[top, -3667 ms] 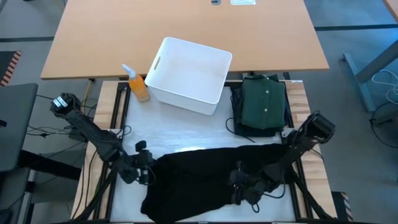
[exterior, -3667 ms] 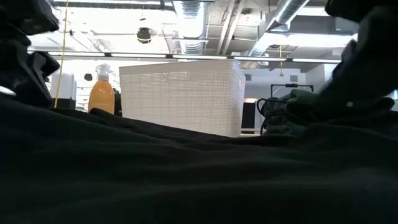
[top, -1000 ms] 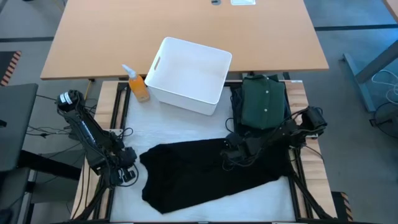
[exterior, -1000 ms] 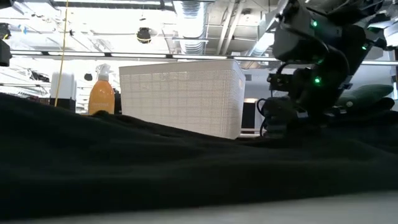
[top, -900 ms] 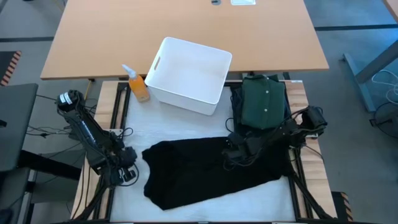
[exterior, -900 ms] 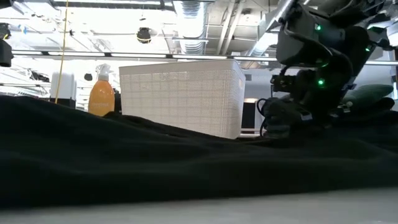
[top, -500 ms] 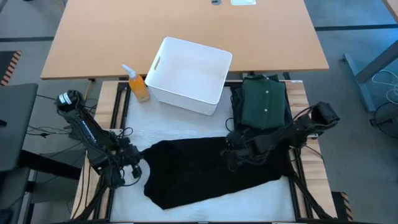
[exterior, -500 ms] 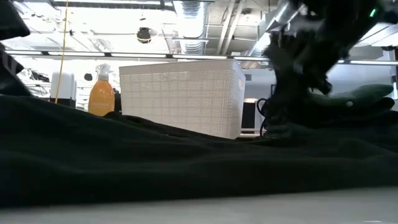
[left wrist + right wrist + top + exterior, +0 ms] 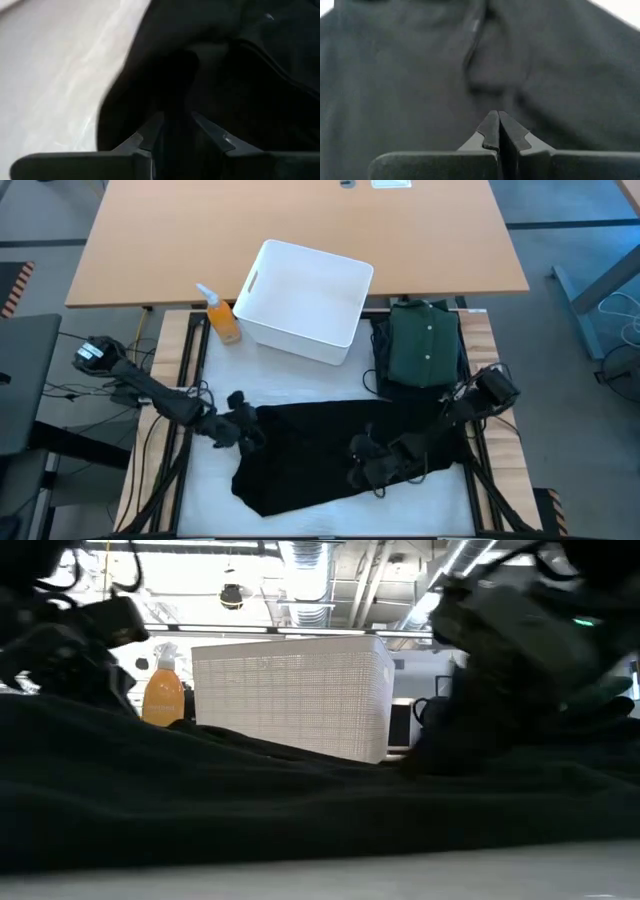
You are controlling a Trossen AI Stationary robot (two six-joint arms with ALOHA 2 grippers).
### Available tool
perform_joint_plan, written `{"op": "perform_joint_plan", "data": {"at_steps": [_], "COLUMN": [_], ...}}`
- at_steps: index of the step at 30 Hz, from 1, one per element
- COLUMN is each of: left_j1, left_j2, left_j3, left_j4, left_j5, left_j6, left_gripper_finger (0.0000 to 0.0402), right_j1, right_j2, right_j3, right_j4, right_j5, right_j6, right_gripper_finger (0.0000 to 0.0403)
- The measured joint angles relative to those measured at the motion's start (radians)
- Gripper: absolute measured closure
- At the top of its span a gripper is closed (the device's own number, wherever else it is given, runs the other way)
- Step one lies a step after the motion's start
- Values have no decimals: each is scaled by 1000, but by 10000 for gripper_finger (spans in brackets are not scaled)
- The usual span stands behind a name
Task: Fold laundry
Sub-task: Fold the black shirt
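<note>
A black garment (image 9: 350, 450) lies spread flat on the white table top, and it fills the low view's foreground (image 9: 300, 800). My left gripper (image 9: 245, 430) stands at the garment's left edge, open, with a fold of that edge (image 9: 175, 95) just ahead of its fingers (image 9: 150, 136). My right gripper (image 9: 365, 467) is over the garment's middle, shut, slanting down at the cloth (image 9: 495, 75). A folded dark green buttoned shirt (image 9: 425, 345) rests on a dark pile at the back right. My left gripper comes at the garment's left edge fold (image 9: 172, 107) slanting down from the table's left. Its fingers stand on either side of the fold, and I cannot tell whether they touch it. My right gripper points its shut fingertips (image 9: 498, 122) slanting down at the garment's middle; I cannot tell whether they touch the cloth.
A white plastic bin (image 9: 305, 300) stands at the back, seen too in the low view (image 9: 290, 695). An orange spray bottle (image 9: 222, 315) stands to its left. Bare white table (image 9: 210, 490) shows left of the garment.
My left gripper has swung from the table's left edge toward the right, up to the garment's left edge. My right gripper has gone from the garment's far edge toward the near edge and a little left, turning as it went. The garment has stayed flat.
</note>
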Motion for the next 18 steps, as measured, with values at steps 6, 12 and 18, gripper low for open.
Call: {"op": "perform_joint_plan", "data": {"at_steps": [6,12,18], "left_j1": [97,115,115], "left_j2": [-4,-4,31], "left_j3": [7,8,8], "left_j4": [75,138,193], "left_j5": [131,241,238], "left_j6": [110,123,81], "left_gripper_finger": [308,300,301], "right_j1": [103,135,112], "right_j2": [50,63,63], "right_j3": [3,4,5], "right_j4": [-25,-37,-39], "right_j5": [8,39,38], "right_j6": [140,173,144], "right_gripper_finger": [383,383,383]}}
